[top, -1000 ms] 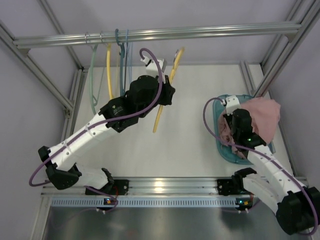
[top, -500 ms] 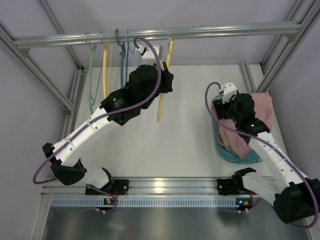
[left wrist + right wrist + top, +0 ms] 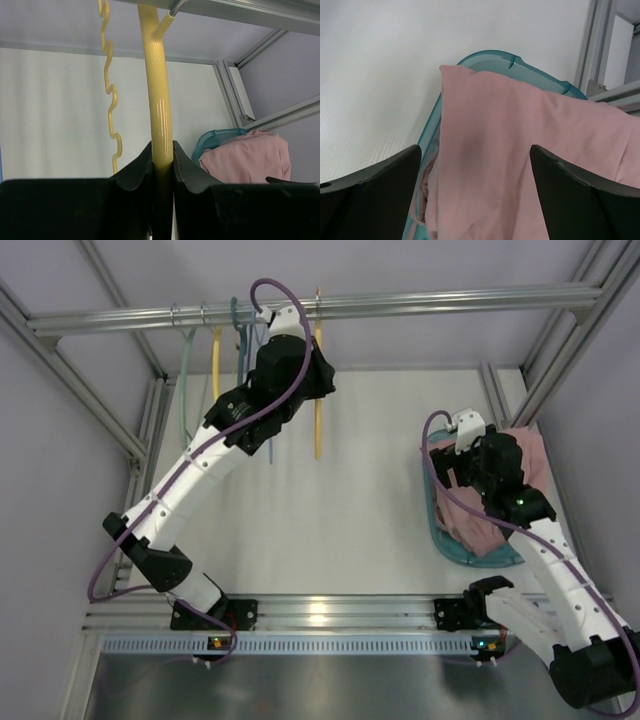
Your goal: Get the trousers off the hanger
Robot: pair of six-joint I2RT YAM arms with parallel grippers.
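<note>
The dusty-pink trousers (image 3: 478,528) lie heaped in a teal basket (image 3: 437,525) at the right, off the hanger. Just above the cloth my right gripper (image 3: 462,478) is open; in the right wrist view its fingers (image 3: 380,175) stand wide apart over the trousers (image 3: 510,130), touching nothing. High at the rail, my left gripper (image 3: 315,370) is shut on the yellow hanger (image 3: 318,425). The left wrist view shows the jaws (image 3: 162,160) clamped on the hanger's bar (image 3: 159,100), its metal hook (image 3: 170,14) at the rail.
An aluminium rail (image 3: 420,304) crosses the back. A pale green hanger (image 3: 185,400), another yellow hanger (image 3: 216,365) and teal and light blue hangers (image 3: 241,335) hang at its left part. Frame posts stand at both sides. The basket rim (image 3: 490,54) borders the white tabletop.
The right gripper has opened over the trousers in the basket. The left arm has raised the yellow hanger from a tilt to upright, up to the rail.
</note>
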